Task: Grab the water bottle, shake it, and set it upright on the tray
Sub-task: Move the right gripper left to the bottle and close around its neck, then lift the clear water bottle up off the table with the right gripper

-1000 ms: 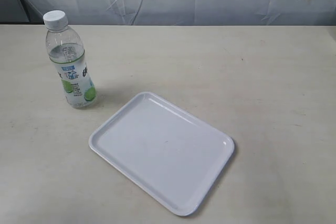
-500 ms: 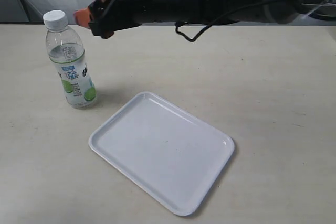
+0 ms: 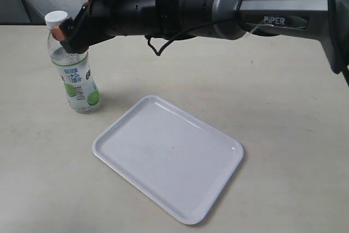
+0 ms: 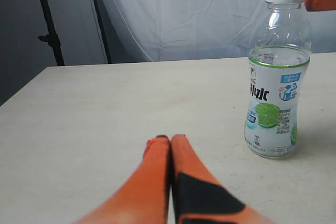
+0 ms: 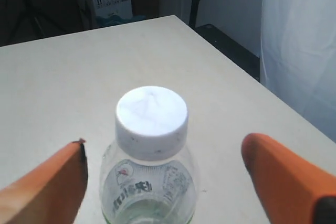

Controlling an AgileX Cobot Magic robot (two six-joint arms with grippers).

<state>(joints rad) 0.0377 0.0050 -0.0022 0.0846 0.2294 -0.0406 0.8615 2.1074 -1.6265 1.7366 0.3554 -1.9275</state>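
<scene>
So far the bottle stands beside the tray, not lifted or shaken. The right gripper is spread wide around it. The left gripper is squeezed together, empty.

The right arm reaches level from the right side across to the far left. Its right claw tilts downward, orange fingers spread wide apart. The left claw points forward, fingertips pressed together.

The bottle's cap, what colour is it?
White. The cap of the water bottle shows best in the right wrist view.
</scene>
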